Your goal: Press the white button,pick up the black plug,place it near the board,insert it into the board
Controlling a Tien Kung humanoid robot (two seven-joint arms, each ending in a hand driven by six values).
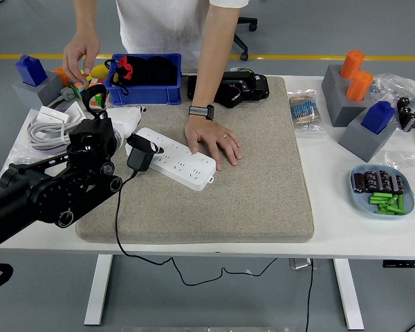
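- At far left, the robot's left arm is seen reaching in over the white table, its hand hovering near the left end of the board.
- Whether the hand's fingers are spread or curled cannot be told from this angle; nothing is clearly seen to be gripped by them.
- Behind the hand, coloured blocks by the blue bin are being handled by a person's hand.
- Just right of the robot's hand, the black plug is seen at the left end of the white board, standing on or against it, its cable trailing over the grey mat and off the near table edge.
- Whether the plug is fully seated cannot be told; insertion is judged to be the step in hand.
- For a clean insertion, the plug is best kept upright over its socket and pressed straight down, with slack left in the cable.
- At the board's right end, the person's other hand is laid flat, touching it, which should keep it from sliding.
- The robot's right arm is not in view.
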